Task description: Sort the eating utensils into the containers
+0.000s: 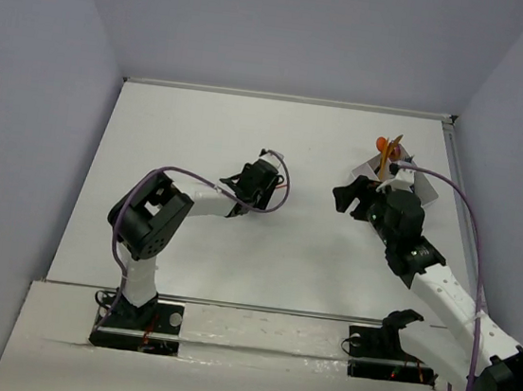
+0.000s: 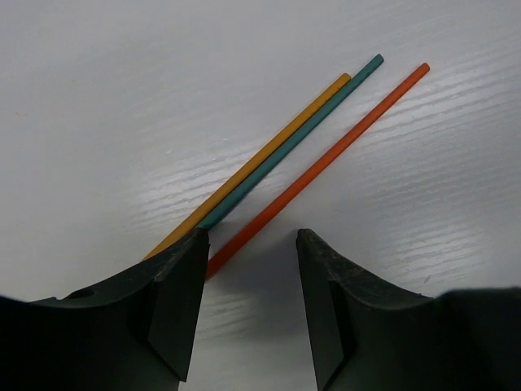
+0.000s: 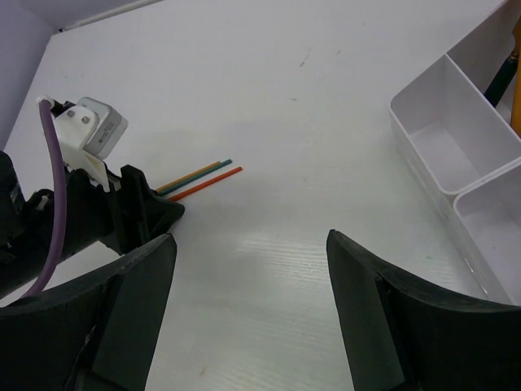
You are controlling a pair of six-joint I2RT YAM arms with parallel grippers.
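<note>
L arm's fingers [image 2: 175, 301] stand apart, low over the white bench [image 1: 311, 259], clamped on nothing. The near end of an orange-red handle [image 2: 326, 159] runs into the gap btwn them, close by one tip. A yellow handle [image 2: 260, 155] and a teal handle [image 2: 301, 134] lie touching side by side just beside it, their near ends hidden under that same tip. All three lie flat on the bench; utensil heads not visible.

R arm's fingers [image 3: 391, 309] are spread wide w/ nothing btwn them, held above the bench.

Bare bench surface separates the handles from the divided white box [image 3: 411, 147], the two well apart. The box sits at back R, near the bench's R edge rail [image 1: 453, 148].

L arm [image 1: 153, 220] folds at the elbow, forearm reaching fwd-R to mid-bench. R arm [image 1: 441, 284] stretches diagonally from its base up to the box.

The two nearest compts show only white floor. Orange utensils [image 1: 388, 146] stand up out of the box's far end.
</note>
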